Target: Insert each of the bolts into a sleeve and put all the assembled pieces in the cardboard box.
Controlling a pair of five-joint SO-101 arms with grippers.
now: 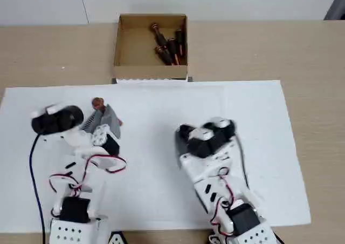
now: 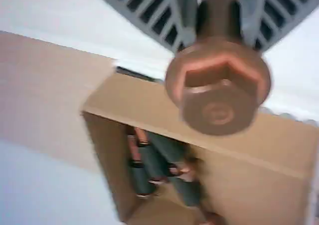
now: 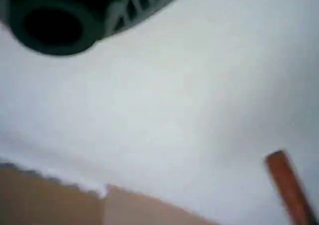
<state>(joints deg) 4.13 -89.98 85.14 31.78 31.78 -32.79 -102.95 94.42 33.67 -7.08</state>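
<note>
Camera placement: one fixed overhead, two wrist-mounted.
The high view looks down on the table [image 1: 312, 49] from the arms' side, with the box [image 1: 151, 71] at the far edge. The left wrist view sits close behind its held bolt [image 2: 218, 88] and faces that box. The right wrist view sits close behind its sleeve [image 3: 50, 28], low over the sheet [image 3: 174, 110], which all three views share.

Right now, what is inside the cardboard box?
The cardboard box holds a small pile of assembled pieces, copper bolts in dark sleeves, bunched toward one side. The rest of its floor is bare. They overlap, so the exact count and anything beneath them cannot be told.
</note>
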